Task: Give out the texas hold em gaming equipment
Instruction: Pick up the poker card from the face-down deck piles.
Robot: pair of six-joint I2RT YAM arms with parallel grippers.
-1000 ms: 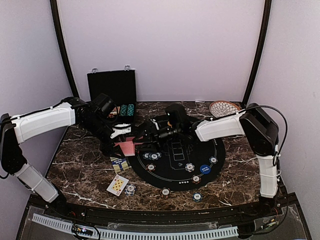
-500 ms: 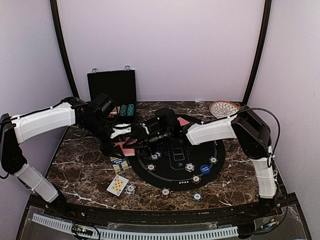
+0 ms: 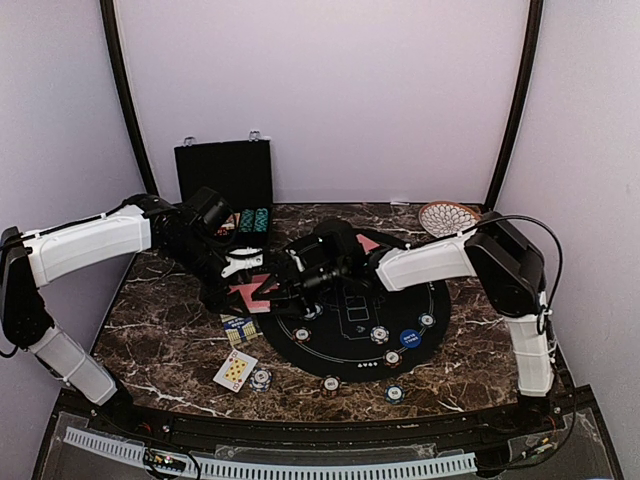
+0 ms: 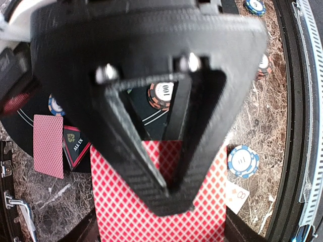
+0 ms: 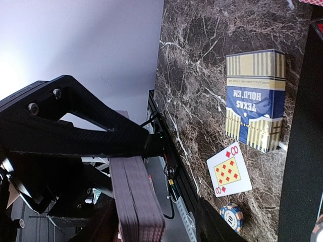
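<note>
Gripping a thick deck of playing cards (image 4: pixel 121 212) with pinkish-red diamond-patterned backs, the left gripper (image 4: pixel 169 194) has its black fingers closed tight on it. The deck hangs over the left edge of the round black felt mat (image 3: pixel 345 350) on the brown marble table (image 3: pixel 160 330). The right gripper (image 3: pixel 280 284) reaches in from the right to the same deck. In the right wrist view one of its fingers (image 5: pixel 75 121) lies alongside the stack's edge, with the fingers standing part-way apart. Whether they press on the cards I cannot tell.

Just near of the deck lies a blue-and-yellow card box (image 5: pixel 255 101). Nearer still are a face-up eight of diamonds (image 5: pixel 229 174) and, beside it, a blue striped-edge poker chip (image 5: pixel 231 216). A single red-backed card (image 4: pixel 48 146) lies flat on the mat.
</note>
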